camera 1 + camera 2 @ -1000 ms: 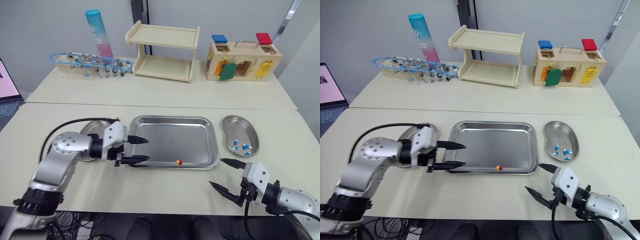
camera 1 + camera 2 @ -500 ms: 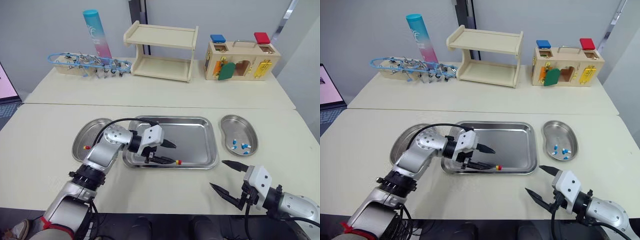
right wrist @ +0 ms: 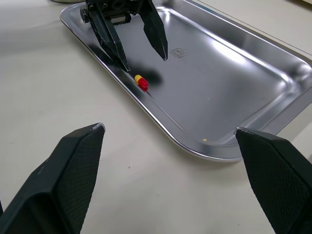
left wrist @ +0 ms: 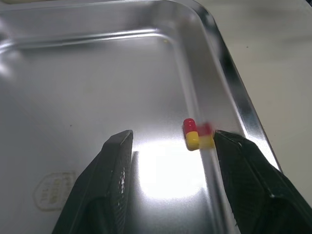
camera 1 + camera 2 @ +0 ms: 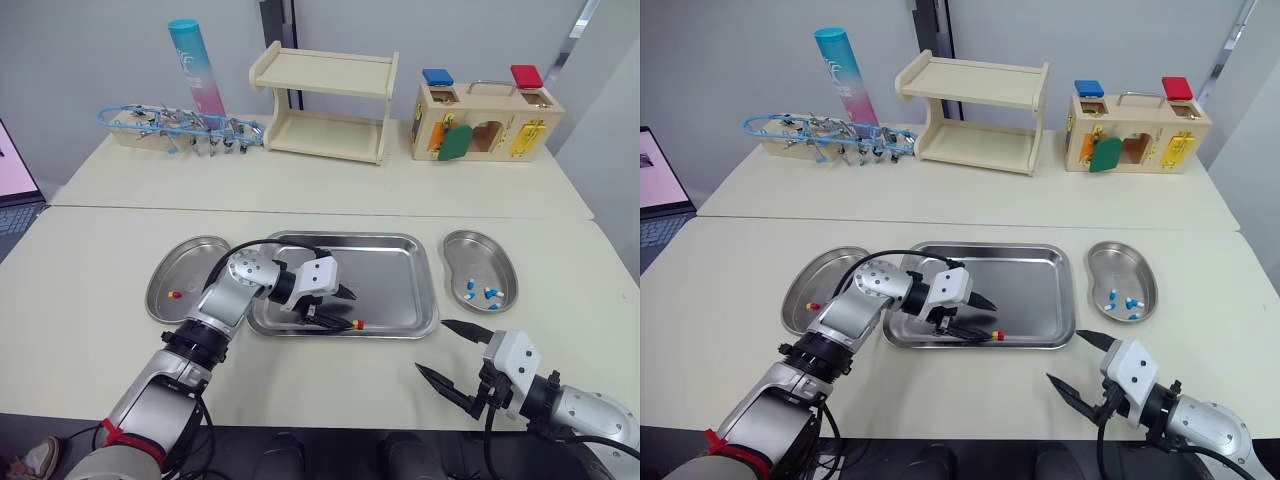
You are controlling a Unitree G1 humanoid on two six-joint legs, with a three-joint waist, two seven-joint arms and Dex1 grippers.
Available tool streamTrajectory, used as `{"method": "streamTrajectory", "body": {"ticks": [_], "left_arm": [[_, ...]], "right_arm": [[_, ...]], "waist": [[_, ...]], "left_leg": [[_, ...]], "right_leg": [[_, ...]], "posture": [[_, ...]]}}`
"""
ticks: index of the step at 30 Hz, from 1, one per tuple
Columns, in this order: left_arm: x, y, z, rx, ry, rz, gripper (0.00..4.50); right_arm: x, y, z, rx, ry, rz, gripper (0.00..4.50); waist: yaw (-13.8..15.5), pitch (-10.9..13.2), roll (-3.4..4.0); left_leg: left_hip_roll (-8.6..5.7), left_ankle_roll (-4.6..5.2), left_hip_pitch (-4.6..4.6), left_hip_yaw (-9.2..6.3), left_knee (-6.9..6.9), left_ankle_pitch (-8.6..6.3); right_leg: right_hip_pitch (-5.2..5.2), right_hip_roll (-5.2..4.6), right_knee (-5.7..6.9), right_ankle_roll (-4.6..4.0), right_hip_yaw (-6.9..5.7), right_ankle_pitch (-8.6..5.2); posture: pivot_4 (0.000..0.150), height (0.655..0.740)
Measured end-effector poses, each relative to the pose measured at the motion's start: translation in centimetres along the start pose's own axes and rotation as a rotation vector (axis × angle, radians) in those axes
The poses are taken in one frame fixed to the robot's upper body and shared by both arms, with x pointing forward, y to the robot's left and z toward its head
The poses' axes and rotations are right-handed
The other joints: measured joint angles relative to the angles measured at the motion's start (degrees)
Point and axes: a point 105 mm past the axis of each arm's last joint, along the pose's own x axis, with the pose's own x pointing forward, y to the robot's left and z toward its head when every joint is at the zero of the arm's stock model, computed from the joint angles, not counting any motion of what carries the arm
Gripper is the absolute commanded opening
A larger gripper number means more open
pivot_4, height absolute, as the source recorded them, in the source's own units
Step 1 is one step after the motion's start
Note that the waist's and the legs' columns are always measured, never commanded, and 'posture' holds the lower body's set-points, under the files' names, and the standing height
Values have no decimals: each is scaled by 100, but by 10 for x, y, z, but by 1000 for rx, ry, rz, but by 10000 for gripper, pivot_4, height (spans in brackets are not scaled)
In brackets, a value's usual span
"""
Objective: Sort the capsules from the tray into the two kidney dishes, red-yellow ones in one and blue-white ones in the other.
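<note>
Left gripper (image 5: 348,309) stretched low into tray (image 5: 400,240), parted (red-yellow capsule (image 5: 359,324) just ahead); right gripper (image 5: 432,346) likewise parted

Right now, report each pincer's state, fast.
Left pincer: open, holding nothing, low over the tray by the red-yellow capsule.
Right pincer: open, holding nothing, above the table.

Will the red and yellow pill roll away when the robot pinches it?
Probably, if nudged: the red-yellow capsule is round-ended and smooth, on a shiny metal tray, so it may roll or skid. It looks tiny beside the open left gripper, so it is likely very light. The tray's wall beside it should stop it.
</note>
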Motion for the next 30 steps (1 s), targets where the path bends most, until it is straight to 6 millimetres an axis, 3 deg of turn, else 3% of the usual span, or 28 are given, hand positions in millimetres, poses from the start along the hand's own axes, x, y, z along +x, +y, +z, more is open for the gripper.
{"method": "streamTrajectory", "body": {"ticks": [25,30], "left_arm": [[18,7,-1,26,29,8,26957],[18,4,-2,9,37,-11,14474]], "right_arm": [[6,6,-1,16,-6,9,45000],[8,6,0,12,-12,12,45000]], "waist": [[1,0,0],[1,0,1]], "left_leg": [[0,0,1,0,0,0],[0,0,1,-1,1,0]], "right_leg": [[1,0,0,0,0,0],[1,0,0,0,0,0]], "posture": [[1500,7400],[1500,7400]]}}
